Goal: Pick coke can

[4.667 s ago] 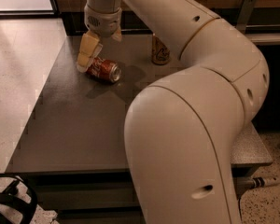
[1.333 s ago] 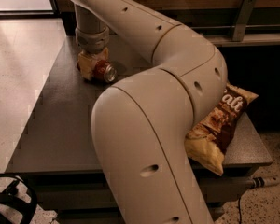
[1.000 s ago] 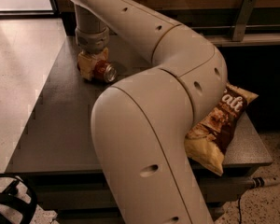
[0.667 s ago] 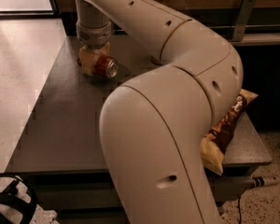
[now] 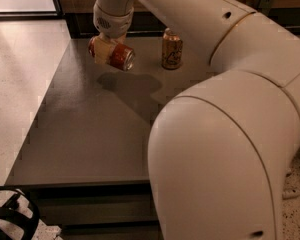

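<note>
The red coke can lies on its side in my gripper, held in the air above the dark table. The gripper's pale fingers are shut around the can's middle, and the can's silver end faces right. The can's shadow falls on the tabletop just below it. The gripper hangs from the white wrist at the top of the camera view, over the table's far left part.
A brown-gold can stands upright at the table's far edge, right of the gripper. My large white arm covers the table's right half. A pale floor lies to the left.
The gripper closed on the coke can where it lay on the table and has lifted it clear of the surface. The arm swung, hiding the chip bag and baring the brown-gold can.
</note>
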